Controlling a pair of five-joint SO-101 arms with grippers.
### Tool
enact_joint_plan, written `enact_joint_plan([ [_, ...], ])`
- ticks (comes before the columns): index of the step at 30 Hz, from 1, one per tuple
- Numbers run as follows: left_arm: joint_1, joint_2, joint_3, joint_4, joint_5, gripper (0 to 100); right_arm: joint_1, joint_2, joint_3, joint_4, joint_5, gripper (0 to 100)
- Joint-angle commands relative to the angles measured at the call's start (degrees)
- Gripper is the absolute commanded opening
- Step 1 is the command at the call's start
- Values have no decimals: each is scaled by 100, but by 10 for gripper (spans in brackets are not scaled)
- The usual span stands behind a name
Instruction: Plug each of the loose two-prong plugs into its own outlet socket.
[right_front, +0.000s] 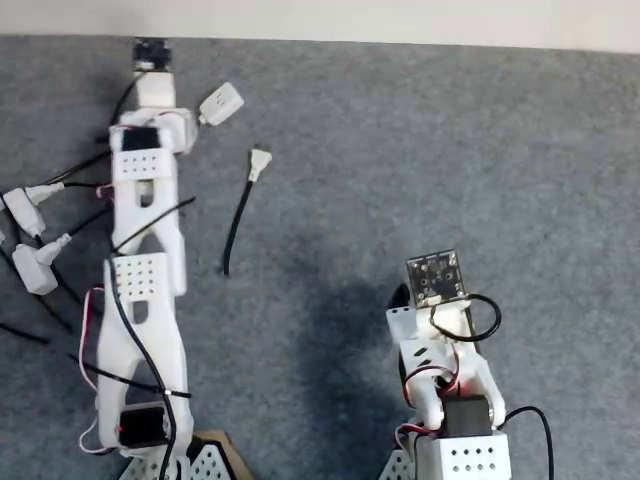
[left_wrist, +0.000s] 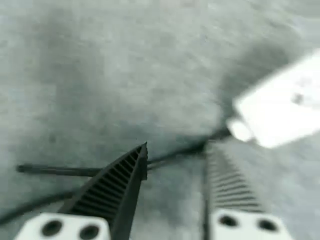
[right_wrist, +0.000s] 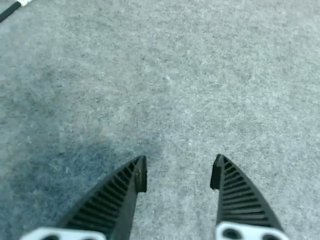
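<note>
**Left hand** (left_wrist: 176, 150): the jaws are spread wide and nothing is gripped. A thin black lead (left_wrist: 55, 171) lies on the grey worktop (right_front: 450, 150) and crosses the gap between the two fingers. The jaws are not closed on it. Just beyond one fingertip sits a white block (left_wrist: 280, 110). The left wrist view is blurred here, but the block is probably the white socket block (right_front: 220, 103) that the high view shows beside the far end of the left arm (right_front: 145, 240).

**Right hand** (right_wrist: 179, 164): the jaws are spread wide and hold nothing, with bare grey surface between and ahead of the fingers. The right arm (right_front: 445, 380) is folded close to its base, well apart from the plug and the socket block.

**Task items:**
- The loose two-prong plug (right_front: 259, 160) lies flat on the worktop, near the socket block but not touching it.
- Its black cable (right_front: 238, 215) trails from the plug toward the arm bases, to the right of the left arm.
- Two white corded blocks (right_front: 28, 235) lie at the worktop's left edge, on the other side of the left arm.
</note>
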Motion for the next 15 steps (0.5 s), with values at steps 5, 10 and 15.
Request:
enact_joint_plan([
  [5, 207, 22, -857, 2426, 0, 5, -48, -119, 505, -66, 79, 207],
  [10, 620, -57, -1411, 4202, -308, 5, -48, -127, 505, -66, 79, 207],
  [15, 831, -787, -1121, 4290, -53, 5, -48, -127, 505, -66, 79, 207],
])
